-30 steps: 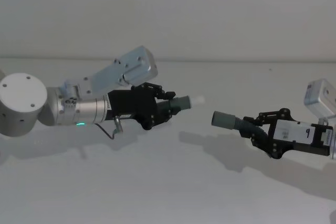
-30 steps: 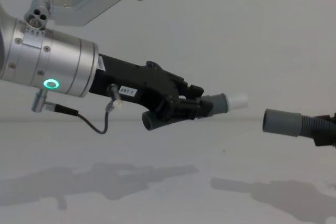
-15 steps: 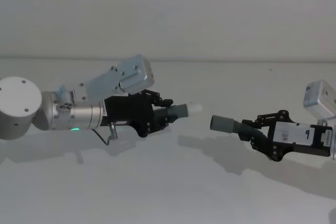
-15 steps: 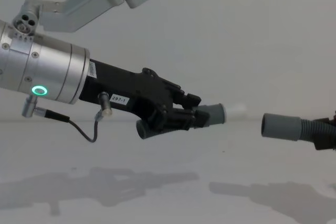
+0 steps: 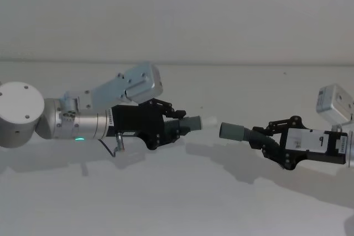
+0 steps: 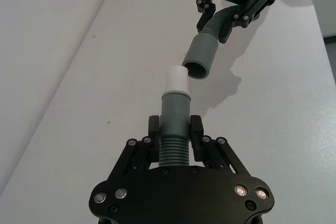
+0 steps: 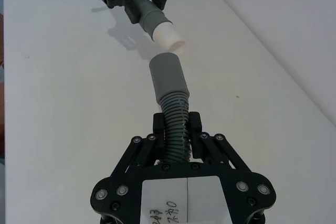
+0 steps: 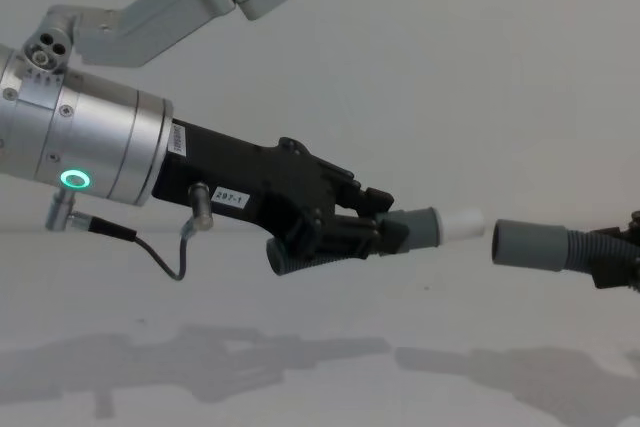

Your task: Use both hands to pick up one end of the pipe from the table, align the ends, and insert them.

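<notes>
Both pipe pieces hang above the table (image 5: 177,203), mouth to mouth. My left gripper (image 5: 178,125) is shut on the smooth grey collar of the narrower piece (image 8: 415,229), whose white-ringed end (image 8: 462,221) points right. Facing it is the grey socket collar (image 8: 528,244) of the other piece, ribbed section held in my right gripper (image 5: 261,139), which is shut. A small gap separates the two ends. In the left wrist view the white end (image 6: 176,80) sits just short of the socket mouth (image 6: 201,56), slightly to one side. The right wrist view shows the collar (image 7: 167,77) just short of the white end (image 7: 169,35).
The arms' shadows fall on the pale table below. A pale wall (image 5: 177,15) rises behind the table's far edge. A white wrist camera housing (image 5: 334,103) sits above the right gripper.
The left gripper has carried its piece right and slightly lower, toward the socket. The right gripper has edged left. The gap between the ends has shrunk to a sliver.
</notes>
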Robot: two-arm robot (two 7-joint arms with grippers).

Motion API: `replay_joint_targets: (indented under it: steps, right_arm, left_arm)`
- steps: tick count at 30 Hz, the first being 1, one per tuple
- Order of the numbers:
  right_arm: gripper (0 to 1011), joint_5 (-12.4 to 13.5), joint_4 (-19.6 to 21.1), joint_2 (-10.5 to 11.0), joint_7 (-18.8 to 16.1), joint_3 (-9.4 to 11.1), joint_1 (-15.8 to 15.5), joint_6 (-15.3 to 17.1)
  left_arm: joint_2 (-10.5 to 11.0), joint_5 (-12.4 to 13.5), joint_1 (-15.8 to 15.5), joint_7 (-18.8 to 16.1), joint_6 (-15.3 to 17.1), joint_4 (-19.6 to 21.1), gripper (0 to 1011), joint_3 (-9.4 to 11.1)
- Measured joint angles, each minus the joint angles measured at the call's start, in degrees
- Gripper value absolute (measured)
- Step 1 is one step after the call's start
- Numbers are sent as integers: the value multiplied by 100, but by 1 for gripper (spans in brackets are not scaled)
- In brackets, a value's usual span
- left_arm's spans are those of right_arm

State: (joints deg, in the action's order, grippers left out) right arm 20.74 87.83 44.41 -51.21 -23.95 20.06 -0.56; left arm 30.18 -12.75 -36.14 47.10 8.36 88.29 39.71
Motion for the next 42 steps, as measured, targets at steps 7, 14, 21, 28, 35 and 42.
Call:
replay_joint_targets:
  steps: [7, 14, 21, 28, 35, 42]
  right_arm:
    - [262, 17, -4, 4, 21, -39, 22, 17]
    - [262, 25, 5, 15, 81, -59, 32, 43]
    - [262, 35, 17, 26, 154, -78, 42, 91]
    - [262, 72, 40, 38, 213, -93, 50, 136]
    - [262, 129, 70, 54, 229, -106, 57, 155]
    - [262, 201, 107, 67, 214, -125, 67, 147]
  left_arm:
    - [31, -52, -10, 12, -14, 1, 332, 21]
    - [57, -111, -19, 31, -33, 7, 332, 37]
    - [78, -167, -32, 44, -47, 9, 332, 67]
    - [85, -201, -47, 52, -50, 5, 332, 97]
    - [90, -223, -68, 45, -47, -3, 332, 139]
    - [104, -232, -93, 4, -4, -5, 332, 175]
